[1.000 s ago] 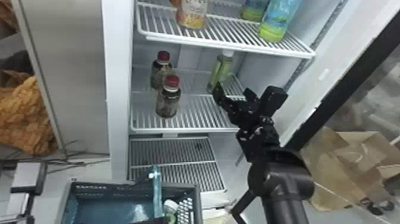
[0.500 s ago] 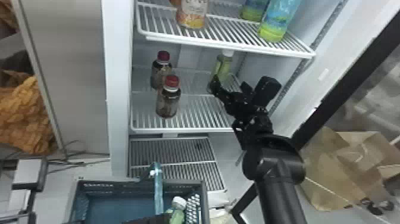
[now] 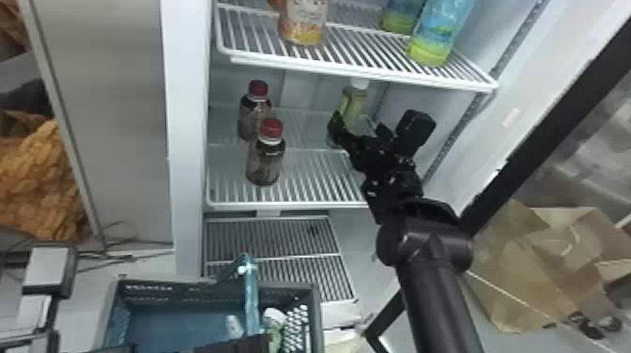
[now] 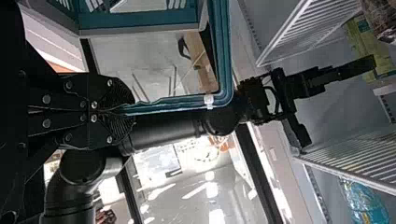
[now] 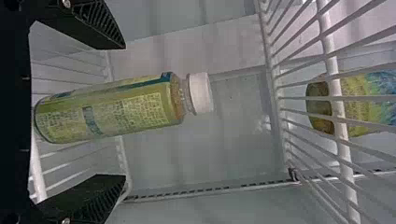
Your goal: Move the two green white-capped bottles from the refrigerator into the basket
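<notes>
The right gripper (image 3: pixel 377 124) is wide open, holding nothing. One green bottle (image 3: pixel 354 104) stands just in front of it. The left gripper (image 3: pixel 237 346) pinches the basket handle (image 3: pixel 252 300), with another green bottle (image 3: pixel 275 324) near it, in the basket (image 3: pixel 176 324).

basket (image 3: pixel 188 294) cut off, blue-green bottle (image 3: pixel 437 37) cropped

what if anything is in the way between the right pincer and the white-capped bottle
Nothing visible: in the right wrist view, the white-capped bottle shows unobstructed in the gap of the open right pincer. The upper wire shelf is above it, not between them.
</notes>
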`<action>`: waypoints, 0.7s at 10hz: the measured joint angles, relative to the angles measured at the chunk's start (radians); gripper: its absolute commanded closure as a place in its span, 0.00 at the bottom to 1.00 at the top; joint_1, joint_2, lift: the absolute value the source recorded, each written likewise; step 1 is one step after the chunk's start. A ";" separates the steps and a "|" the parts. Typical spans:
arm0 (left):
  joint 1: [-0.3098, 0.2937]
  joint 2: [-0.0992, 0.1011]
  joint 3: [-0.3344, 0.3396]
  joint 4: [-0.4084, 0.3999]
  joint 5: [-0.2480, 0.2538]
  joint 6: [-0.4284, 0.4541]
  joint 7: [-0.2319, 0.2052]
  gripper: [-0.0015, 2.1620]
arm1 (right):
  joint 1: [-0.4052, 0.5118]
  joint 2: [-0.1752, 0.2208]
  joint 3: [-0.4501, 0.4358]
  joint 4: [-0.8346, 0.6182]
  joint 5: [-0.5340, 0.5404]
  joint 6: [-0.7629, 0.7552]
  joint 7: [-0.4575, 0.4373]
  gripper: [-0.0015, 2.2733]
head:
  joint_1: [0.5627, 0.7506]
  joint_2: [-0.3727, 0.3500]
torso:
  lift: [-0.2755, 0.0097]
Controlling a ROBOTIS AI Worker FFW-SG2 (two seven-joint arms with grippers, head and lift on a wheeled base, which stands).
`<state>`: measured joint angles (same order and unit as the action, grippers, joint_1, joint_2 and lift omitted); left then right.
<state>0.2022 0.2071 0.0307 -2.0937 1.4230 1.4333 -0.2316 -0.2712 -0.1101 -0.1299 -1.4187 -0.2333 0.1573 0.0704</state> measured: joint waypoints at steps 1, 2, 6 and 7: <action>-0.001 0.000 -0.001 0.001 0.000 0.000 0.000 0.53 | -0.015 -0.001 0.006 0.025 -0.001 -0.008 -0.014 0.02 | 0.70 0.03 | 0.04; -0.003 0.000 -0.001 0.002 0.001 0.000 0.000 0.53 | -0.031 -0.002 0.016 0.052 -0.002 -0.015 -0.027 0.02 | 0.70 0.03 | 0.04; -0.011 -0.001 -0.007 0.011 -0.001 0.000 0.000 0.53 | -0.096 -0.004 0.030 0.155 -0.004 -0.022 -0.050 0.04 | 0.70 0.03 | 0.04; -0.014 -0.002 -0.009 0.013 -0.001 -0.002 0.000 0.53 | -0.111 -0.005 0.031 0.184 -0.004 -0.036 -0.051 0.04 | 0.70 0.03 | 0.04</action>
<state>0.1884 0.2055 0.0213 -2.0808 1.4218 1.4315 -0.2316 -0.3826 -0.1147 -0.0985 -1.2346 -0.2378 0.1212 0.0199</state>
